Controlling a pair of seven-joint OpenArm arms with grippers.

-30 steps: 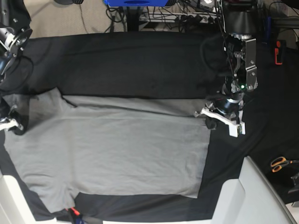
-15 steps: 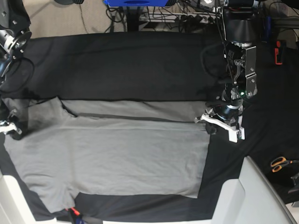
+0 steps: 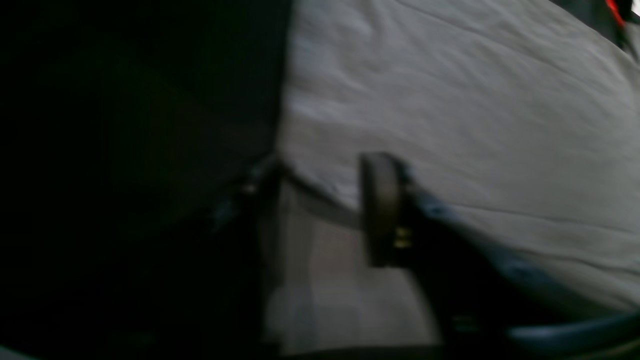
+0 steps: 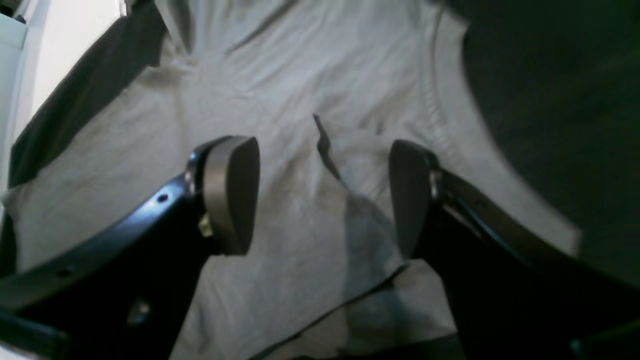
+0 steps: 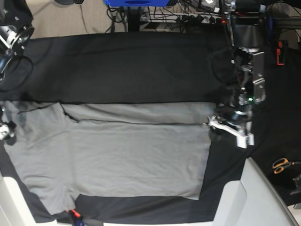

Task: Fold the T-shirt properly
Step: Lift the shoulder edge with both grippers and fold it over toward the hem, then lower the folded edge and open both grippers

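Note:
The grey T-shirt (image 5: 117,155) lies spread flat on the black cloth, with its far long edge folded over as a narrow strip (image 5: 136,113). My left gripper (image 5: 229,128) hovers at the shirt's right hem corner. In the blurred left wrist view the left gripper (image 3: 315,200) stands open, one pad (image 3: 380,210) over the T-shirt (image 3: 450,100) and the hem edge running through the gap. My right gripper (image 5: 5,130) sits at the sleeve end on the far left. The right wrist view shows the right gripper (image 4: 320,195) open above the wrinkled T-shirt (image 4: 300,75), holding nothing.
A black cloth sheet (image 5: 131,66) covers the table under and beyond the shirt. Orange-handled scissors (image 5: 281,165) lie at the right edge. A white raised edge (image 5: 254,193) runs along the lower right. A small red object (image 5: 75,216) pokes out below the shirt.
Both grippers have opened and let go of the shirt. The folded strip has settled flat. The left gripper has shifted right and slightly down, and the right gripper has drawn left.

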